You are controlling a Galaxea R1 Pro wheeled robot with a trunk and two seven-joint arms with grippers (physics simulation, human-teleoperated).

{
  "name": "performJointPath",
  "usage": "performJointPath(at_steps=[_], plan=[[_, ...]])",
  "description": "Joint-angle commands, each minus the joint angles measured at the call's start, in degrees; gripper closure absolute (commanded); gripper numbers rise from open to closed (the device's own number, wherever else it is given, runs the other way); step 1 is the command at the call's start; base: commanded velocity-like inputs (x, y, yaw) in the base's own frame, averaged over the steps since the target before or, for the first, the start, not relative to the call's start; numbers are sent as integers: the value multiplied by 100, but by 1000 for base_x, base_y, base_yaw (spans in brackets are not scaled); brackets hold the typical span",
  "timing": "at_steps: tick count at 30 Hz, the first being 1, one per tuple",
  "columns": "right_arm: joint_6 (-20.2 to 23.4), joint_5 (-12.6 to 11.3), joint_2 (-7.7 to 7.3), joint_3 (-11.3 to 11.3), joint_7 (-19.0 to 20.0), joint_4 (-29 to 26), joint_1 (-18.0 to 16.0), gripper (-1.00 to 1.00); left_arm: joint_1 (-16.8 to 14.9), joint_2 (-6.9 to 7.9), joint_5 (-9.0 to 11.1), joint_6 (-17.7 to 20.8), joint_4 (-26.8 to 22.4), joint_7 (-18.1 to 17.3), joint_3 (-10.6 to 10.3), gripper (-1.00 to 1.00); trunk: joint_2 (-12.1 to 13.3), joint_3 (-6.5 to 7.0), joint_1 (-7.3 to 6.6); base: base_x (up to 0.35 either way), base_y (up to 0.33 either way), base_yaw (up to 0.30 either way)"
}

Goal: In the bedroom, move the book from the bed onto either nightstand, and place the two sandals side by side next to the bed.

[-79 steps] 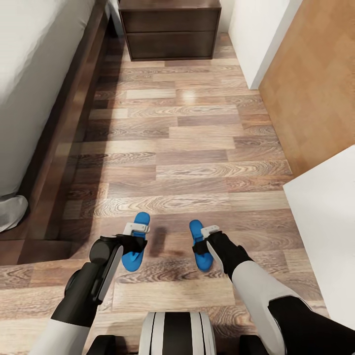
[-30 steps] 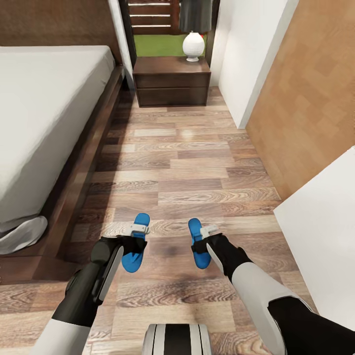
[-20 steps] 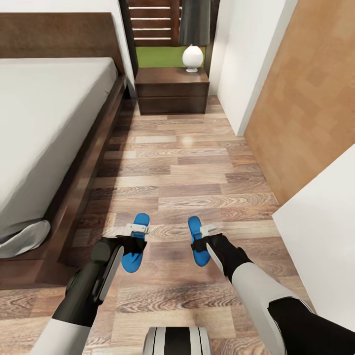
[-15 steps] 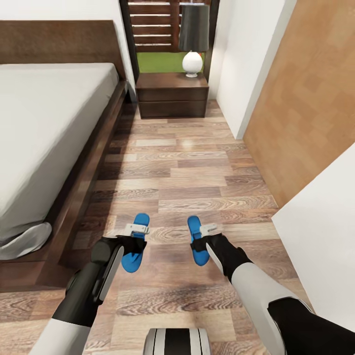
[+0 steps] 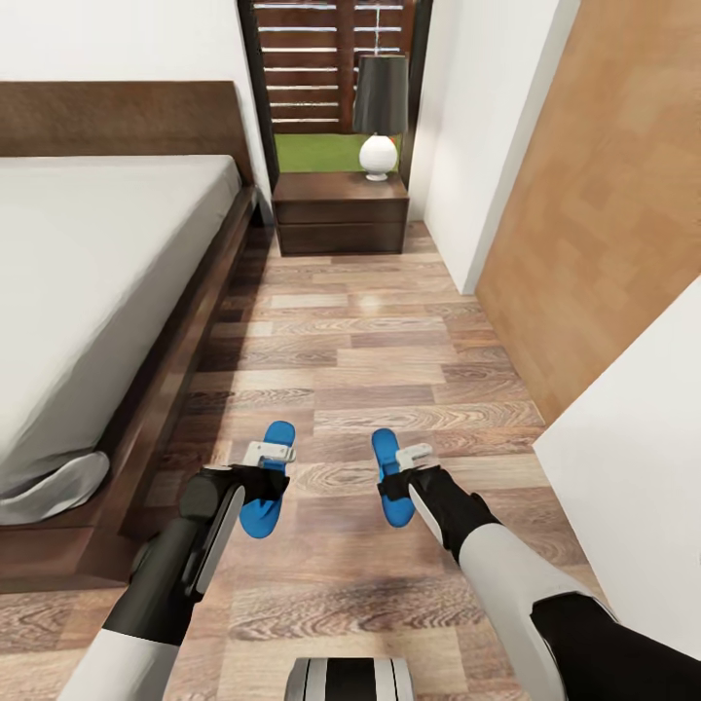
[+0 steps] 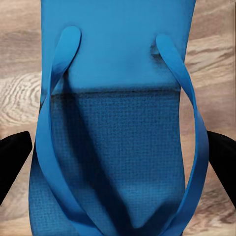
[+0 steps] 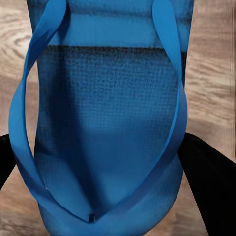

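Each gripper holds one blue sandal just above the wood floor, toes pointing toward me. My left gripper (image 5: 264,478) is shut on the left sandal (image 5: 279,434), my right gripper (image 5: 397,481) on the right sandal (image 5: 386,447), with about a sandal's length between them. In the left wrist view the sandal (image 6: 118,132) lies between black fingers (image 6: 12,153). In the right wrist view the other sandal (image 7: 108,123) sits between fingers (image 7: 206,172). The bed (image 5: 97,282) runs along the left. A nightstand (image 5: 341,209) stands at the far end. The book is out of view.
A white lamp with a dark shade (image 5: 379,117) stands on the nightstand before a window with a slatted fence (image 5: 331,68). A white wall (image 5: 633,467) and a wood panel (image 5: 604,195) close the right side. A grey cloth (image 5: 49,492) hangs off the bed's near corner.
The head camera has tilted up, bringing the headboard, lamp and window into the picture. Both grippers keep their sandals in the same place in front of me.
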Motion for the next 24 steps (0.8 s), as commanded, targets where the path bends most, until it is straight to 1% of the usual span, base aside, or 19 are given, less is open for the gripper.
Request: performJointPath(at_steps=[1, 6, 12, 24], plan=[[25, 55, -3, 17, 11, -10, 19, 100, -4, 0, -6, 22, -5, 5, -3, 100, 0, 19, -3, 0, 0, 0], [10, 59, -6, 17, -33, -16, 72, 100, -6, 0, -6, 20, -5, 10, -1, 100, 7, 129, -16, 0, 0, 0], [6, 50, -6, -7, -229, -22, 88, 100, -6, 0, -6, 19, -5, 7, 0, 100, 15, 262, -31, 0, 0, 0], [0, 53, -6, 5, -319, -24, 92, 100, -6, 0, -3, 18, -5, -2, 5, 100, 31, 528, -62, 0, 0, 0]])
